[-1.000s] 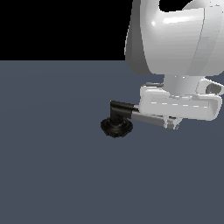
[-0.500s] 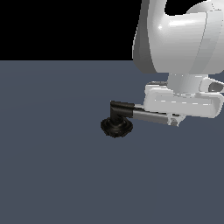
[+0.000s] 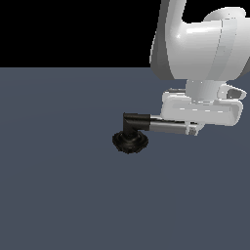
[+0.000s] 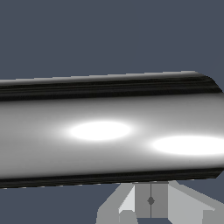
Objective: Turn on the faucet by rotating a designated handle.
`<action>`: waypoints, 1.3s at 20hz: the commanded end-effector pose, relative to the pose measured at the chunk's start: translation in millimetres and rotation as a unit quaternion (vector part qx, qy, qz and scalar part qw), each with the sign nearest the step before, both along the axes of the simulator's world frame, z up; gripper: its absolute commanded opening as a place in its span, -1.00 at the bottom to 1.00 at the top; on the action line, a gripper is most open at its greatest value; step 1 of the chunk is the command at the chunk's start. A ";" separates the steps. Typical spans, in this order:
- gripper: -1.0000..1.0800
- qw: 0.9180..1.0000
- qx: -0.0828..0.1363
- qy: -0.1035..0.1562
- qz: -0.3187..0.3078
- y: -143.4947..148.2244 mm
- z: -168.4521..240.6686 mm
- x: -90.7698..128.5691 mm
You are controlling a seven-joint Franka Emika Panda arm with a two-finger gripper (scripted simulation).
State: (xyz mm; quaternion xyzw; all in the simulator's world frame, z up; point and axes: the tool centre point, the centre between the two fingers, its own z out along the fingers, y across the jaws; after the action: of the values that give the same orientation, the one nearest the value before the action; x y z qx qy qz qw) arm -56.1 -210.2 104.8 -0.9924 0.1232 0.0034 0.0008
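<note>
Faucet point(image 3: 130, 141) seemingly on grey floor point(image 3: 58, 185)

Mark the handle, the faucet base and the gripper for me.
handle point(image 4: 109, 131): wrist view, middle of the shiny bar.
faucet base point(image 3: 130, 142): exterior view, top of the black ribbed disc.
gripper point(image 3: 191, 130): exterior view, fingertip area at the bar's far end; open or shut unclear.

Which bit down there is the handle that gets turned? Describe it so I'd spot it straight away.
Find the big white robot arm above the flat grey floor. Just under its gripper sits a small faucet with a black ribbed base. The handle is the shiny silver bar sticking sideways from the black elbow, the only chrome part.
</note>
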 end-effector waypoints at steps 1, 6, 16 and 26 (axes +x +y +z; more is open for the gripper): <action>-1.00 1.000 0.000 -0.003 0.005 2.6 -0.4 13.6; -1.00 1.000 0.000 -0.003 0.004 -0.8 -0.5 29.7; -1.00 1.000 -0.001 -0.003 0.003 -7.7 -0.8 60.4; -1.00 1.000 -0.001 -0.003 0.001 -14.4 -0.9 89.2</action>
State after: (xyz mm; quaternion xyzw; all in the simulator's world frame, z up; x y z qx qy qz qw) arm -52.6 -222.5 105.7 -0.9885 0.1344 0.0679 0.0123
